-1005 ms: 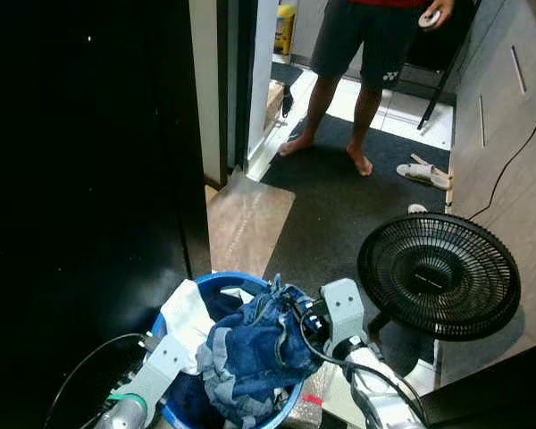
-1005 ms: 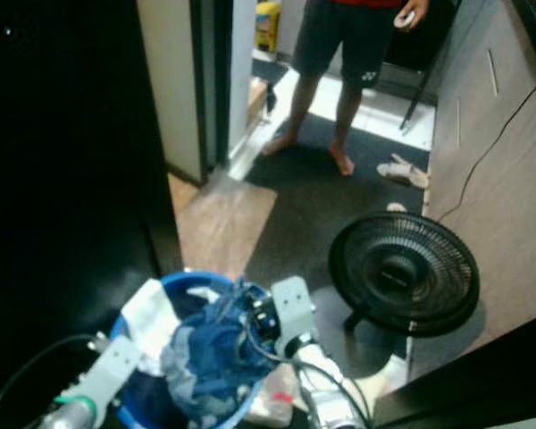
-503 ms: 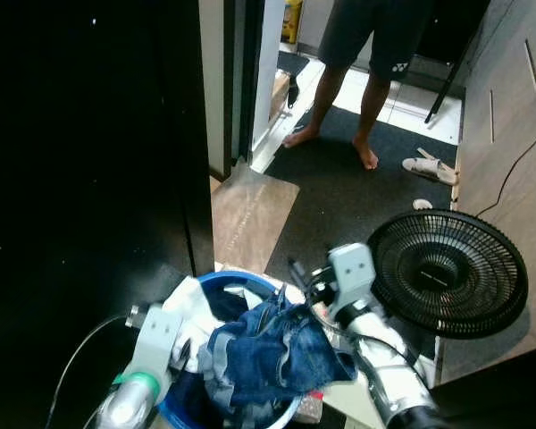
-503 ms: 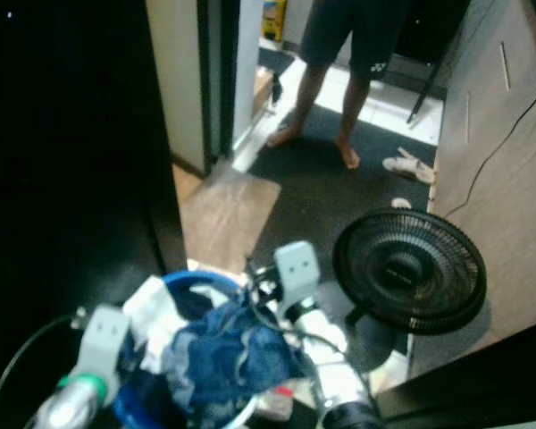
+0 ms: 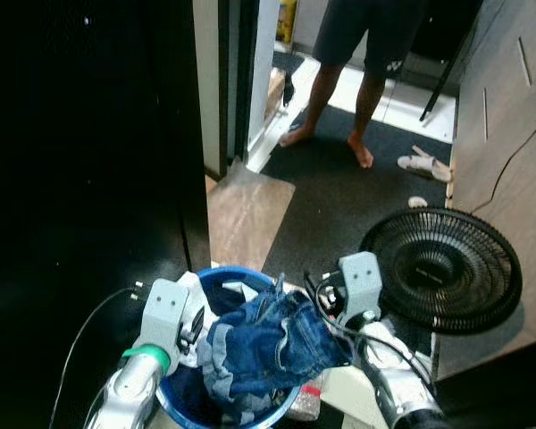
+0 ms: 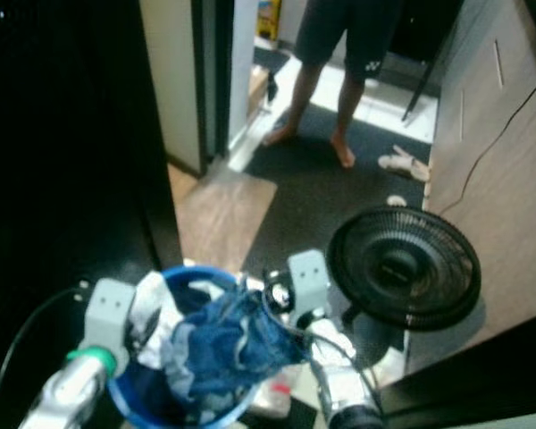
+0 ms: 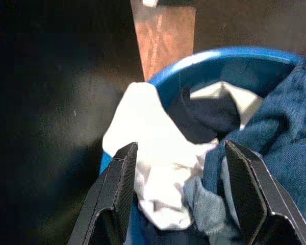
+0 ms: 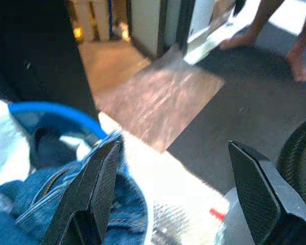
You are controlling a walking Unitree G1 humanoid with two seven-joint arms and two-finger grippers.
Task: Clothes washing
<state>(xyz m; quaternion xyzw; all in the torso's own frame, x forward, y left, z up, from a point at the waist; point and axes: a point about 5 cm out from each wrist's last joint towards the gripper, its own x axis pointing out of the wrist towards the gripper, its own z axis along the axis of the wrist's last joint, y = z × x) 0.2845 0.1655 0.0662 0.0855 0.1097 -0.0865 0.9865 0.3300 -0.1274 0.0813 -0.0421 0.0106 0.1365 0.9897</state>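
My left claw (image 7: 176, 196) and right claw (image 8: 168, 191) gape wide beside the upright blue basket (image 5: 216, 279); jeans (image 5: 268, 344) heap over its right rim.

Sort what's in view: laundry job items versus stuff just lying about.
Job: blue basket, denim clothes, white garment, left claw, right claw.
Lying about: black fan, sandals, cable.

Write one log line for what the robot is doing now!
left claw: open, over white cloth | right claw: open | jeans in blue basket
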